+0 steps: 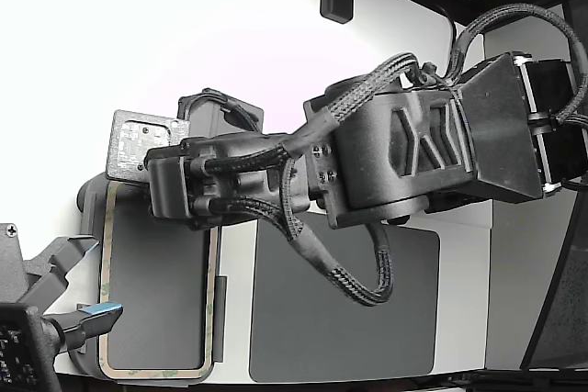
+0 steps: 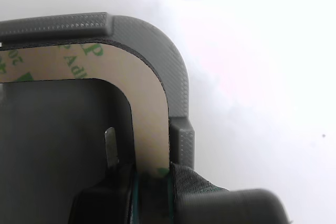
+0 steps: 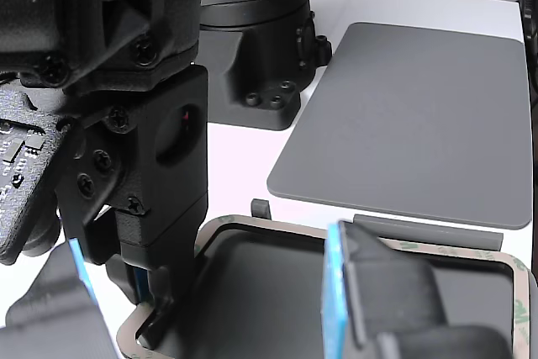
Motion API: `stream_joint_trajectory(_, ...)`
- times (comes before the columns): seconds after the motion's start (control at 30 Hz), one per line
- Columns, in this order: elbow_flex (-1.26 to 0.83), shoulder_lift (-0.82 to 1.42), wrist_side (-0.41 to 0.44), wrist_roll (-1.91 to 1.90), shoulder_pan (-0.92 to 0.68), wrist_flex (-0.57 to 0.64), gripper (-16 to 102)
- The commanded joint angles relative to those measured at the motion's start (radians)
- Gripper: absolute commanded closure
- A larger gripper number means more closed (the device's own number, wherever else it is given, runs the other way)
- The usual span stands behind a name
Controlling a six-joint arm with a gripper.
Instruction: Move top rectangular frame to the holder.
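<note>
The top rectangular frame (image 1: pixel 104 273) is a thin tan outline with green print. It lies inside the dark grey holder (image 1: pixel 220 305) at the exterior view's lower left. My gripper (image 1: pixel 161 201) reaches down over the frame's far short end, its fingertips hidden under the wrist. In the wrist view the frame (image 2: pixel 149 103) sits in the holder (image 2: pixel 157 35), and my gripper (image 2: pixel 152 195) has one finger on each side of the tan strip, shut on it. The other view shows the gripper (image 3: pixel 155 308) at the frame's (image 3: pixel 277 226) corner.
A large dark grey mat (image 1: pixel 344 300) lies beside the holder, also in the other view (image 3: pixel 420 115). A second arm's gripper with blue pads (image 1: pixel 96 314) hovers open over the holder's near end; its pads (image 3: pixel 334 292) frame the other view. An arm base (image 3: pixel 252 48) stands behind.
</note>
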State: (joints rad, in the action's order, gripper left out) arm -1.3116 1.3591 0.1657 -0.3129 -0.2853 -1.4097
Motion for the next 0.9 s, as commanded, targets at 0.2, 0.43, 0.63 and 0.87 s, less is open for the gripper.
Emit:
stream_joint_trajectory(0.2,0.002,0.034,-0.008,-0.009,0.017,0.028,96)
stream_joint_trajectory(0.43,-0.021,0.037,-0.015,-0.011,0.017,0.038,96)
stream_joint_trajectory(0.63,-0.026,0.037,-0.021,-0.005,0.02,0.041,96)
stream_joint_trajectory(0.87,-0.031,0.035,-0.023,-0.003,0.02,0.046,96)
